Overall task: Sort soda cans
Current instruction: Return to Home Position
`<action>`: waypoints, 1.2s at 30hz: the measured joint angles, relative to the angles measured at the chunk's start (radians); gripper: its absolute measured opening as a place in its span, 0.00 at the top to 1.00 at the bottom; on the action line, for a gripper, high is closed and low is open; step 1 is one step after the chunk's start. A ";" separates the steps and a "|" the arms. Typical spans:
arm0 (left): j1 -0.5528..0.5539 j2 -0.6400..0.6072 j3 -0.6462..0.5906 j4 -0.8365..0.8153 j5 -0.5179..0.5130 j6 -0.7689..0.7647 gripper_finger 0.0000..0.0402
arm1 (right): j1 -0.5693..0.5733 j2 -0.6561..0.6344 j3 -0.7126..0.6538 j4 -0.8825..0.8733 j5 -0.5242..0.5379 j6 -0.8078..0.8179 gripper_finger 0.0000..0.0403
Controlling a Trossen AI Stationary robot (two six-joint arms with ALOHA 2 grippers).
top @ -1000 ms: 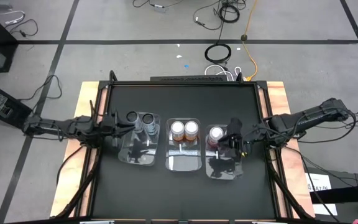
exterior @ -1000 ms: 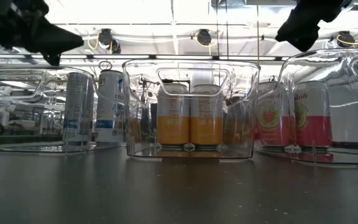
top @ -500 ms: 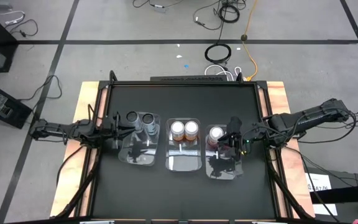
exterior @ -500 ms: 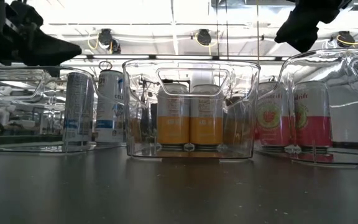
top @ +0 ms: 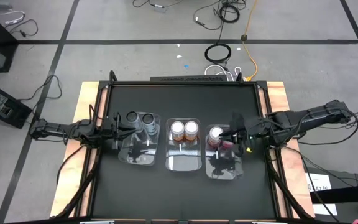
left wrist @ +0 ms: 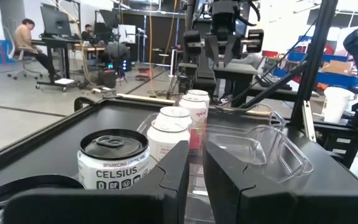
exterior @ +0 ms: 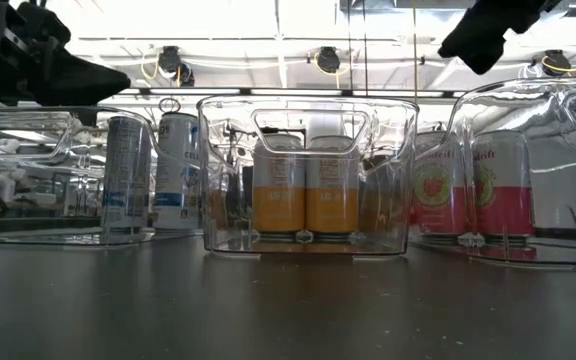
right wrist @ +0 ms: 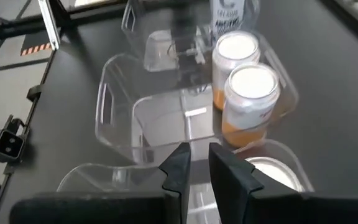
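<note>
Since half a second ago, the right gripper (top: pixel 234 130) is drawing back toward its own side of the table and lifting slightly off the right bin (top: pixel 225 175), while the left gripper (top: pixel 115 124) is staying put just over the edge of the left bin (top: pixel 135 160). Both are showing fingers pinched almost together, a thin gap between them, carrying nothing. The pink cans (exterior: pixel 473 195) are standing in the right bin, the orange cans (top: pixel 184 129) in the middle bin (top: pixel 184 164), and the white-blue cans (top: pixel 140 118) in the left bin, so the sorting is looking finished and the arms are probably heading home.
</note>
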 joint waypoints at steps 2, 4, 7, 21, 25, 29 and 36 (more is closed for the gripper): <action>0.000 0.000 0.000 0.000 0.000 0.000 0.86 | -0.009 -0.026 -0.007 0.008 0.000 -0.024 0.88; 0.000 0.000 0.000 0.000 0.000 0.000 0.86 | -0.019 -0.065 -0.040 0.024 -0.001 -0.035 0.88; 0.000 0.000 0.000 0.000 0.000 0.000 0.86 | -0.036 -0.151 -0.141 0.114 -0.011 -0.039 0.88; 0.000 0.000 -0.001 -0.002 0.000 -0.001 0.86 | -0.177 -0.521 -0.658 0.638 -0.251 -0.016 0.88; 0.000 0.000 -0.001 -0.002 0.000 -0.001 0.86 | -0.182 -0.605 -0.753 0.718 -0.194 -0.008 0.88; 0.000 0.000 -0.001 -0.003 0.000 -0.002 0.86 | -0.180 -0.678 -0.780 0.656 -0.086 -0.018 0.88; 0.000 0.000 -0.002 -0.003 0.000 -0.001 0.86 | -0.177 -0.774 -0.779 0.525 -0.144 -0.082 0.88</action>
